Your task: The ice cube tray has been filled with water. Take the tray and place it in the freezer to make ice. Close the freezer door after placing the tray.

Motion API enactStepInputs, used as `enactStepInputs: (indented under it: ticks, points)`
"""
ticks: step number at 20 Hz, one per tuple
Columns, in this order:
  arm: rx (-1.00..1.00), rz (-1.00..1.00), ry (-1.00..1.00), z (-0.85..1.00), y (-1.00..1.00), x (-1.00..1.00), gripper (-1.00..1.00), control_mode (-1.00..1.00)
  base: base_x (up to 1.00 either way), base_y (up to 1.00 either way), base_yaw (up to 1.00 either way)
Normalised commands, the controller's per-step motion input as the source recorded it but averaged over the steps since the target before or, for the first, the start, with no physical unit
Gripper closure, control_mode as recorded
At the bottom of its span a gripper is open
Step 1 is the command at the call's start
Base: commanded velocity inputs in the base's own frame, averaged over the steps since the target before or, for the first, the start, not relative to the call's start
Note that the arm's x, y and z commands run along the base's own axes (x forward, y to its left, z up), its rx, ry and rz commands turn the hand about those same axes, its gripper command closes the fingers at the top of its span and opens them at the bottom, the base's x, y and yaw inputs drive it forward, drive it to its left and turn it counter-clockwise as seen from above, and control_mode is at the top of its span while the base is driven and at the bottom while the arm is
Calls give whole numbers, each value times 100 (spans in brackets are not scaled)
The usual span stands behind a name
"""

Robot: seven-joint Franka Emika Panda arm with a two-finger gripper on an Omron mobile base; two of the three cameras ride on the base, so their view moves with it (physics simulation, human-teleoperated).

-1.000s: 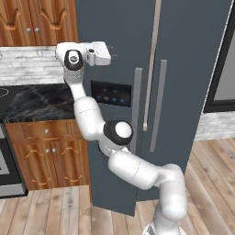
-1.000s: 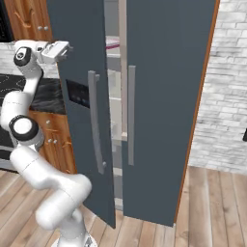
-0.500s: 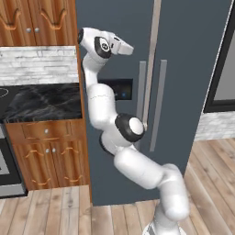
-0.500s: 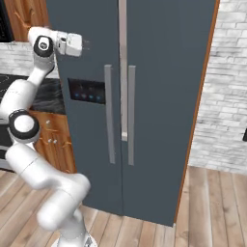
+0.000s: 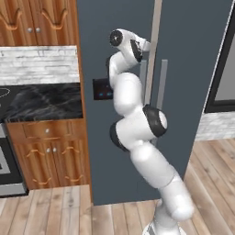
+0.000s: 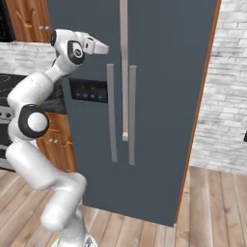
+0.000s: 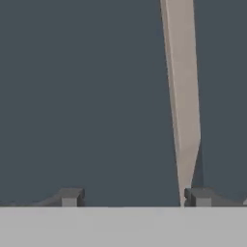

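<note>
Where doors meet, gripper against freezer door.

The freezer door and its neighbour door stand shut, walling off the front; handles jut out.

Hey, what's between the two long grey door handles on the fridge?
Between the left handle and the right handle, the right base view shows the pale strip where the two doors meet, plus bare door.
</note>
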Motion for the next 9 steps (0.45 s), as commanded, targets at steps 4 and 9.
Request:
enactStepInputs:
  ticks: [4,9]
  points:
    - [0,26,2,0,-51,49,-100,-100,0,0,0]
    - [1,13,3,0,-30,19,-100,-100,0,0,0]
